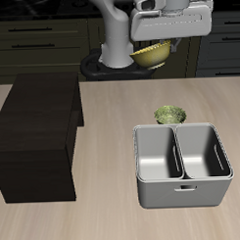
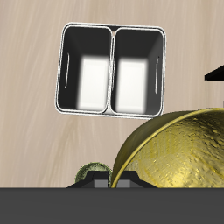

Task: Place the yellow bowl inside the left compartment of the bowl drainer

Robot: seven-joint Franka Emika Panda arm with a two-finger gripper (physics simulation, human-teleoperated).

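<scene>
Hanging high above the counter [image 1: 106,216], the gripper [image 1: 154,50] carries the small round golden-yellow bowl [image 1: 152,54] with a speckled inside; the bowl sits tilted just under the white gripper body, well clear of everything below. The wrist view shows the bowl's rim and speckled wall [image 2: 179,157] pressed close against the camera, so the fingers read as clamped on the yellow bowl, and the fingertips themselves are visible at its rim.

What matters for the coming move is the offset between the bowl and the grey metal rectangular bowl drainer [image 1: 183,193]. The drainer stands on the counter nearer the front edge than the bowl, and far lower; its two deep compartments lie side by side across its long axis, split by a centre wall. From the gripper's own camera the drainer [image 2: 111,109] appears whole and apart from the bowl, not yet beneath it. I judge the carry to be mid-way: the bowl has to travel forward toward the drainer, line up over the left compartment, then descend.

A similar olive-green bowl [image 1: 169,115] rests on the counter just behind the drainer's back wall, under the likely path. A dark brown-black cabinet block [image 1: 37,144] stands well apart from the drainer.
</scene>
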